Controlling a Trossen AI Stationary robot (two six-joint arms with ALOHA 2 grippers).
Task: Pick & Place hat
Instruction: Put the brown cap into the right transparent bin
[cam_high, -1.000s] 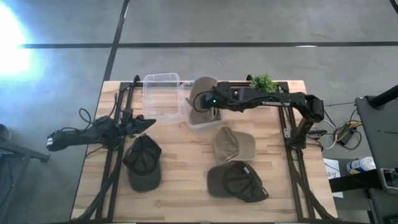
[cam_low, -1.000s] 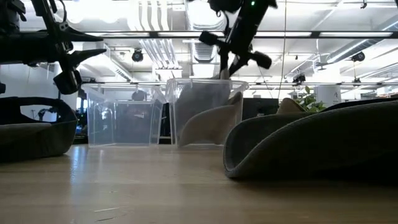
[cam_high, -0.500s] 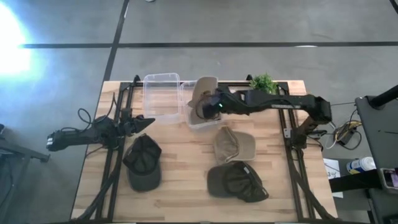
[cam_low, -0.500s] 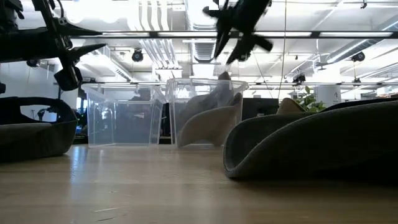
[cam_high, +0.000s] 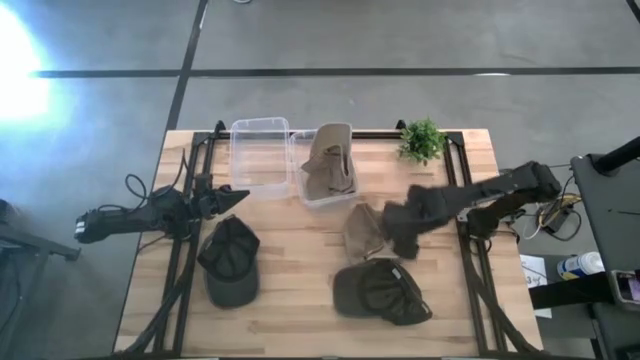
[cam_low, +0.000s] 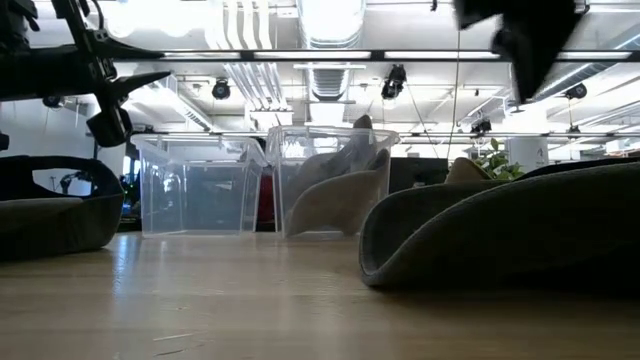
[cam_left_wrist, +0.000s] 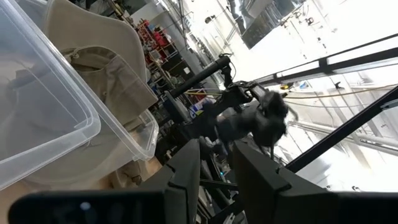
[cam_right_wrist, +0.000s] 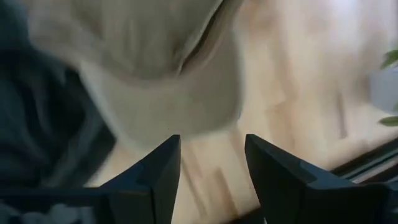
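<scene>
- Tan cap (cam_high: 376, 232) sits below my right gripper (cam_high: 400, 222), fingers apart and empty.
- I'd descend on its crown, avoiding the dark cap (cam_high: 381, 291).
- Left gripper (cam_high: 222, 199) idle, slightly parted.

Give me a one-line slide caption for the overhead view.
One tan hat in the clear bin; right gripper open above the next tan hat.

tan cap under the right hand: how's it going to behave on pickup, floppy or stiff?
The tan cap will probably be floppy at the crown: its fabric lies creased and slumped on the table. The brim looks stiffer, holding a smooth curve in the right wrist view. The open right hand hovers over it; pinching the brim likely lifts it more predictably.
</scene>
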